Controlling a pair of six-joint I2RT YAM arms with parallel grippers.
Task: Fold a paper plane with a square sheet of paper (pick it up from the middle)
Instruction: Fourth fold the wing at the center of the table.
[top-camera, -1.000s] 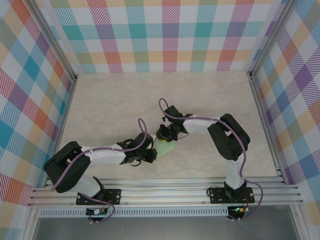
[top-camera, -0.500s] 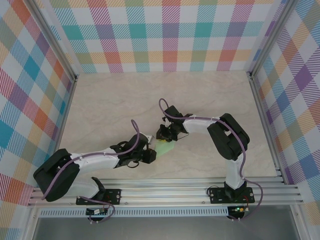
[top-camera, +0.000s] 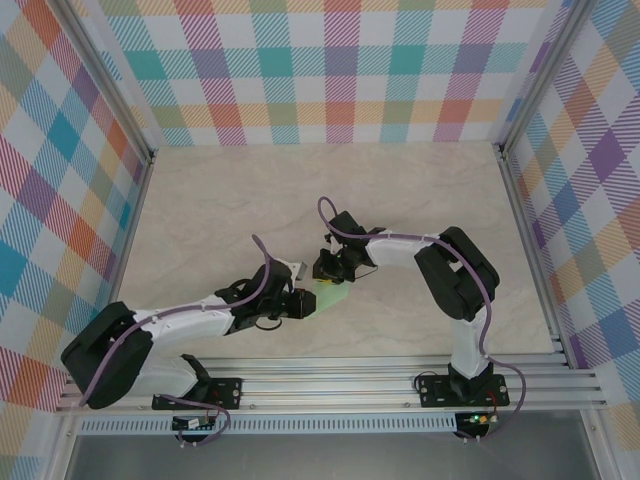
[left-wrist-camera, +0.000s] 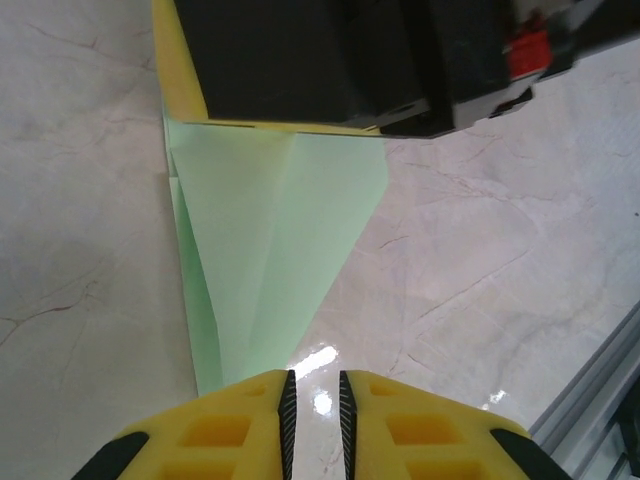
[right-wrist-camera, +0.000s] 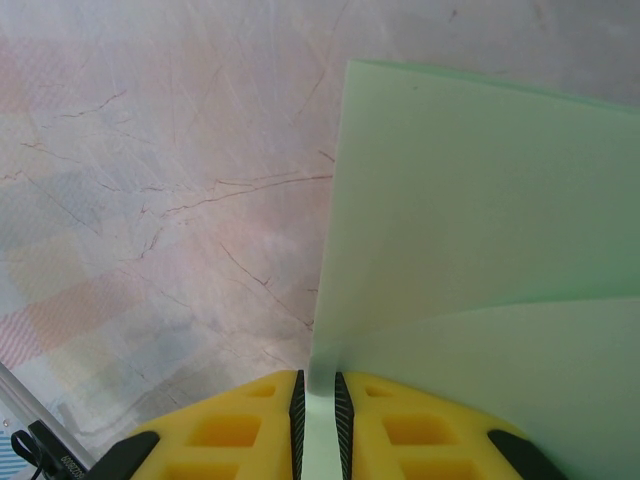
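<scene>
1. The folded green paper lies on the worktop, between the two claws
2. The right claw is at the paper's edge
3. The left claw sits at the paper's pointed tip with its fingers almost together; it does not pinch the tip

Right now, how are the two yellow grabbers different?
The right gripper shows the green paper in its slit; the slit of the left gripper shows bare table. The left gripper sits at the paper's pointed tip; the right gripper at its wide end. Both have yellow fingers nearly together.
</scene>
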